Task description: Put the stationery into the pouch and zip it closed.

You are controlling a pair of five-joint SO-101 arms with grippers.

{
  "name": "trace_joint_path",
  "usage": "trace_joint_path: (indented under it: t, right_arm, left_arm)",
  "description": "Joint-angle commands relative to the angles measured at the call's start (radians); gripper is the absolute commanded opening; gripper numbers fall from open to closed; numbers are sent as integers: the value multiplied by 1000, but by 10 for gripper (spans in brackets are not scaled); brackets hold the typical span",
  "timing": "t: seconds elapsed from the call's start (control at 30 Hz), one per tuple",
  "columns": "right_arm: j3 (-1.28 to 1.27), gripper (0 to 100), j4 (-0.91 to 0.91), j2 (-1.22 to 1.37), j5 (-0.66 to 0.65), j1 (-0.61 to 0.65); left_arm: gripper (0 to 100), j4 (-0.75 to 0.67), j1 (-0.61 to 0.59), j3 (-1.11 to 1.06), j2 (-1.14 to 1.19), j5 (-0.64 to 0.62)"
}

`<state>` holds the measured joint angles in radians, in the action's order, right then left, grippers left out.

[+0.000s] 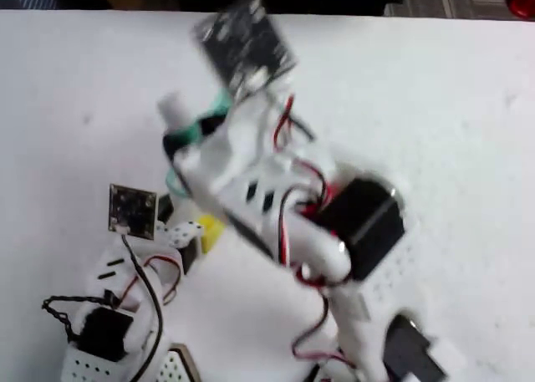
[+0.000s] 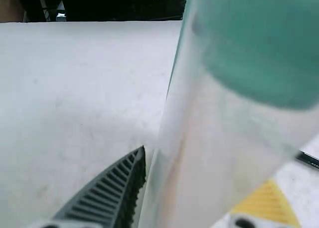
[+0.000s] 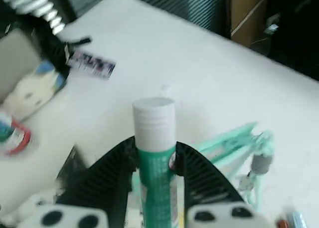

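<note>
Right pincer (image 3: 154, 150) is clenched on the glue stick (image 3: 153, 119). Both black ribbed fingers (image 3: 117, 170) press the green body, and the white cap sticks out past the tips. The stick is upright in the grip and lifted off the desk (image 1: 418, 89).

In the high view the right arm (image 1: 334, 223) is raised close to the camera over mid-desk. The glue stick's white cap (image 1: 175, 113) points toward the far left.

The pouch (image 3: 234, 140) has mint-green edging and a grey pull tab (image 3: 260, 162). It shows between the left pincer's fingers, beside the right pincer, apart from the glue stick. Whether its zip is open cannot be told.

The left arm (image 1: 109, 315) sits low at the near-left corner, with the left pincer (image 1: 185, 236) beside a yellow piece (image 1: 209, 231). One grey ribbed finger (image 2: 115, 190) shows in the left wrist view. Next to it is the pouch, a large blurred pale thing with a teal band (image 2: 259, 48). Left pincer state: cannot tell.

Farther off on the desk are a picture card (image 3: 32, 88), a red-and-white item (image 3: 12, 135) and a small printed strip (image 3: 92, 65), all well apart from the pouch.
</note>
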<state>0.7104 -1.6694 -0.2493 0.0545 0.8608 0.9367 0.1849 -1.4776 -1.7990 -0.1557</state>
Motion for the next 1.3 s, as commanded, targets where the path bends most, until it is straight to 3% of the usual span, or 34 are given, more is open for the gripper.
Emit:
trace_joint_path:
  t: [0.0, 0.23, 0.33, 0.63, 0.97, 1.27]
  right_arm:
    - [-181, 16, 173, -166, -58, 18]
    - [-563, 16, 651, -295, -64, 5]
    - [-689, 15, 762, -305, -84, -18]
    - [-793, 15, 808, -329, -81, -105]
    - [-970, 15, 928, -366, -81, -104]
    - [-1229, 15, 1038, -602, -80, -91]
  left_arm:
    - [290, 0, 12, 38, -8, -11]
    - [290, 2, 7, 38, -8, -11]
    - [290, 3, 4, 38, -8, -12]
    - [290, -2, 4, 38, -8, -12]
    - [290, -2, 4, 37, -8, -12]
    - [290, -2, 10, 34, -8, -12]
